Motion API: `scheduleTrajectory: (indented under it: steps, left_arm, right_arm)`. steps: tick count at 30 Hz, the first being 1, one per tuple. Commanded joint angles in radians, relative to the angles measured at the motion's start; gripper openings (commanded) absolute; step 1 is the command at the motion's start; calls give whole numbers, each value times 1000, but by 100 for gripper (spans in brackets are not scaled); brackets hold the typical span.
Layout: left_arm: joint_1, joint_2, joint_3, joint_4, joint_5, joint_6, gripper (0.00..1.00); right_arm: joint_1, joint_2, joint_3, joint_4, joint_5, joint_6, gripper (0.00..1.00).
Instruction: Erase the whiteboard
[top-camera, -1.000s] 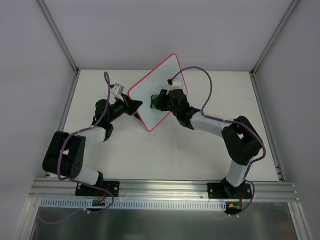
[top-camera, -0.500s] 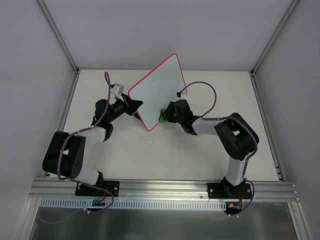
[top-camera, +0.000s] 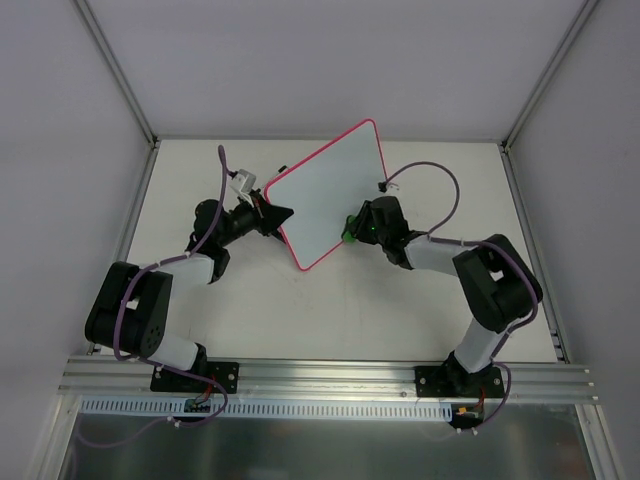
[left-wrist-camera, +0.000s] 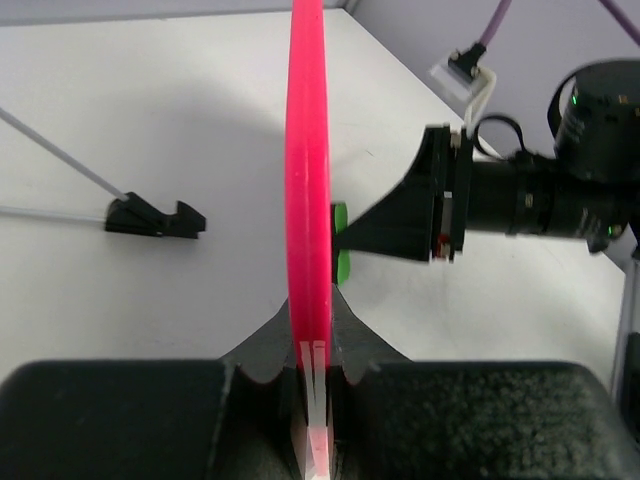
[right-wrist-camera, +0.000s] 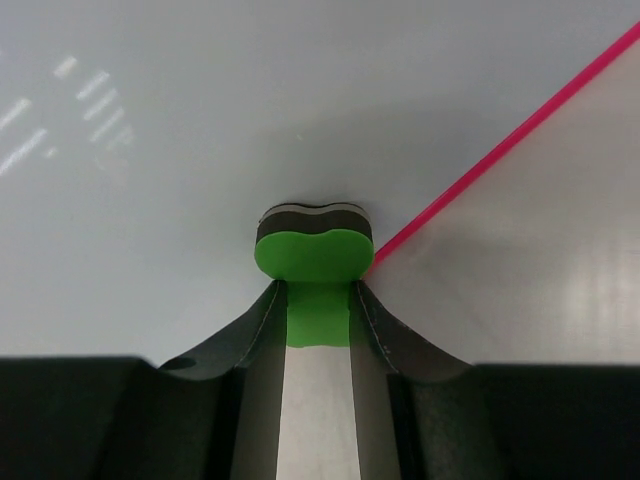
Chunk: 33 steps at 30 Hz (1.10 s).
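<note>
The whiteboard (top-camera: 330, 190), white with a pink-red rim, stands tilted up off the table. My left gripper (top-camera: 280, 215) is shut on its left edge; the left wrist view shows the rim (left-wrist-camera: 308, 200) edge-on between the jaws. My right gripper (top-camera: 352, 230) is shut on the green eraser (top-camera: 349, 235), whose dark felt face presses on the board's face near its lower right edge. In the right wrist view the eraser (right-wrist-camera: 314, 255) touches the blank board (right-wrist-camera: 200, 120) beside the pink rim (right-wrist-camera: 500, 150). I see no writing.
The white table (top-camera: 330, 320) is walled by grey panels with metal posts. A small black clip (left-wrist-camera: 155, 217) lies on the table left of the board in the left wrist view. The right arm (left-wrist-camera: 520, 190) sits close on the board's other side.
The right gripper with the eraser has slid down and right across the board to its lower right edge. The board has shifted and tilted slightly to the right in the left gripper.
</note>
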Motion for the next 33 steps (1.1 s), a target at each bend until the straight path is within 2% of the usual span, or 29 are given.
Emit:
scheduleTrajectory:
  steps: [1,12,16,19,22,23,28,29,30,32,33]
  left_arm:
    - [-42,-24,4,55,165,-26,0]
    - [-42,-30,24,54,145,-20,0]
    - [-40,-36,33,55,128,-20,0]
    - [-42,-44,44,55,115,-25,0]
    - [-40,-53,61,57,92,-43,0]
    - [-40,-56,66,57,83,-48,0]
    - [-39,-90,110,57,52,-69,0]
    - [-40,-93,116,55,50,-71,0]
    - [-40,-99,124,51,46,-76,0]
    - [-39,-115,145,37,44,-79,0]
    - [-39,-125,152,29,36,-74,0]
  right_arm:
    - [-75,-134,-20,-79,90,-67,0]
    - [-328,-306,28,-554,246,-107,0]
    - [-466,-282,65,-665,235,-81,0]
    - [-544,-224,94,-699,168,-65,2]
    - [-581,-165,111,-705,76,-44,12]
    - [-582,-156,112,-708,61,-44,23]
    - [-611,-116,127,-723,34,-42,55]
    - [-612,-125,126,-726,34,-41,68]
    - [-612,-134,124,-728,39,-44,77]
    - [-614,-160,126,-739,47,-66,92]
    - [-614,-185,131,-751,53,-77,96]
